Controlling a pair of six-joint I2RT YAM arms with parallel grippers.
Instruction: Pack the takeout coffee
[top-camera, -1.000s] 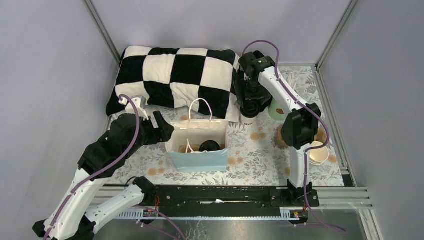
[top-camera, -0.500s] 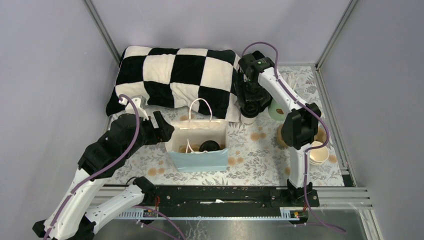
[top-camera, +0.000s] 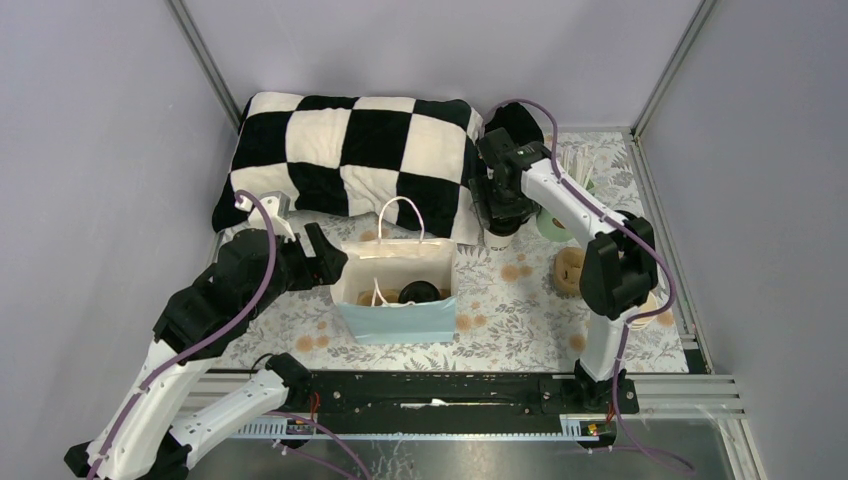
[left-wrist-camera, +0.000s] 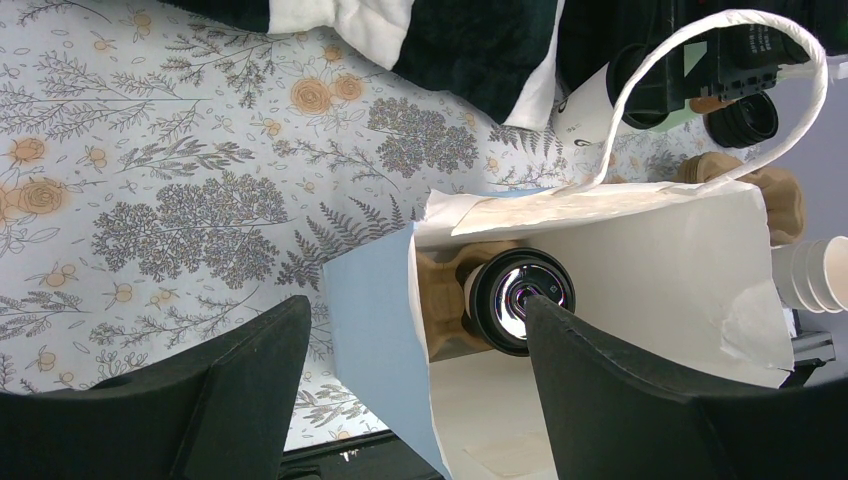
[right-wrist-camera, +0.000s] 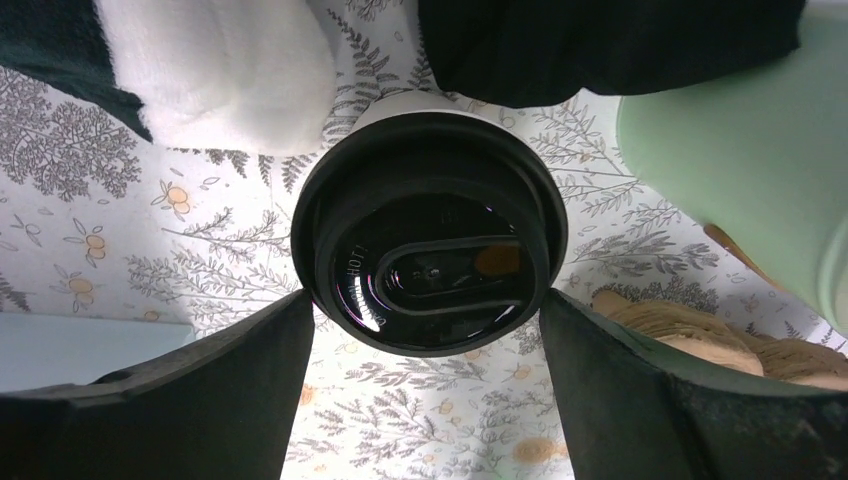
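One takeout coffee (right-wrist-camera: 428, 245), a white cup with a black lid, stands on the table by the pillow's corner. My right gripper (right-wrist-camera: 428, 300) is open right above it, a finger on either side of the lid; I cannot tell whether they touch it. From above, the gripper (top-camera: 500, 225) hides most of that cup (top-camera: 498, 240). A second lidded cup (left-wrist-camera: 518, 300) sits in a brown carrier (left-wrist-camera: 445, 300) inside the light-blue paper bag (top-camera: 395, 315). My left gripper (left-wrist-camera: 415, 310) is open above the bag's left wall, one finger over the inside and one over the outside.
A black-and-white checked pillow (top-camera: 350, 160) lies behind the bag. A mint-green cup (right-wrist-camera: 760, 150) stands just right of the cup under my right gripper. A spare brown carrier (top-camera: 572, 268) and a stack of lidless white cups (left-wrist-camera: 810, 275) are at the right.
My right arm has swung its elbow out to the right and the gripper has come lower over the cup, its jaws slightly narrower. The left arm and the bag have not moved.
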